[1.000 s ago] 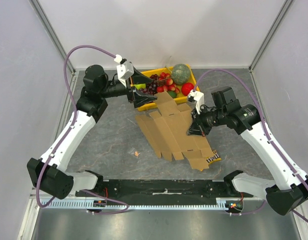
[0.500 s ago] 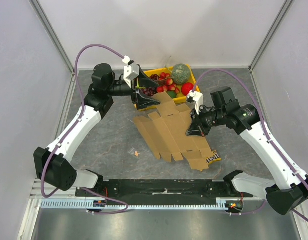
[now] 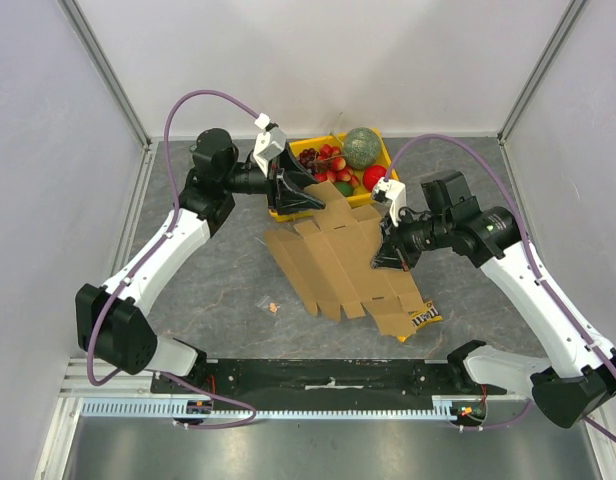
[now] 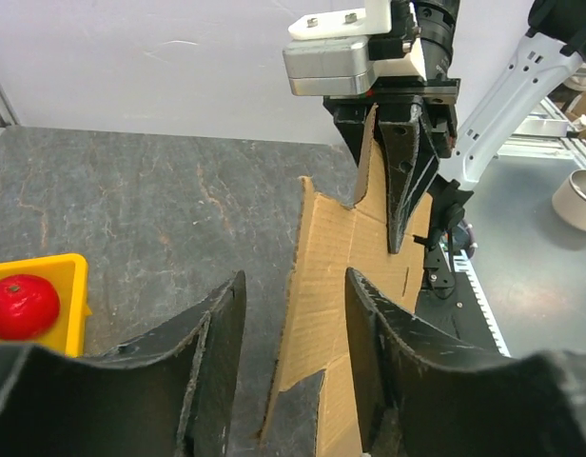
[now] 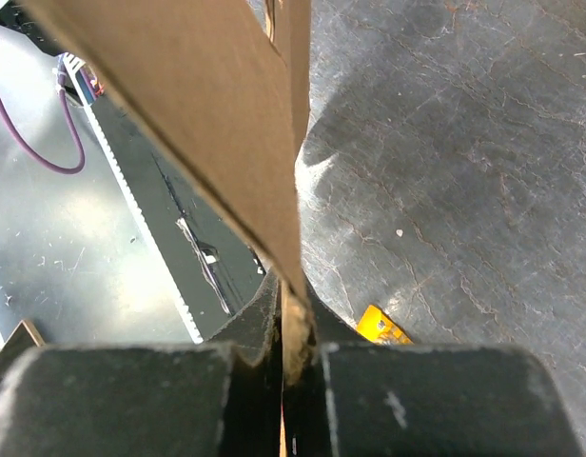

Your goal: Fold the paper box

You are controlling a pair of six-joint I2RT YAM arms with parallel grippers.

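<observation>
From above, two arms reach over one grey table (image 3: 208, 280). One paper box (image 3: 338, 265), a flat brown sheet with flaps and tabs, is held up above the middle of the table. Its far end hides part of the one yellow tray (image 3: 380, 148). The tray holds one green melon (image 3: 361, 147), a large red fruit (image 3: 374, 177) and a heap of smaller fruits too crowded to count. One yellow packet (image 3: 426, 318) shows from under the sheet's near right corner. The left gripper (image 3: 306, 196) hangs at the sheet's far end and the right gripper (image 3: 388, 255) at its right side. This view does not show how either pair of jaws stands.

The left wrist view does. The left gripper (image 4: 293, 286) has its two fingers apart, with the end of the paper box (image 4: 322, 267) lying in the gap. Bare table shows between the left finger and the sheet's edge. Beyond, the right gripper (image 4: 400, 205) is clamped on a raised flap. Only a corner of the tray (image 4: 69, 286) and one red fruit (image 4: 22, 307) appear.

The right wrist view shows the right gripper (image 5: 288, 328) pressed tight on the edge of the paper box (image 5: 198, 105), whose flap rises in front of the lens. A corner of the packet (image 5: 383, 326) lies on the table (image 5: 464, 143) beside it.
</observation>
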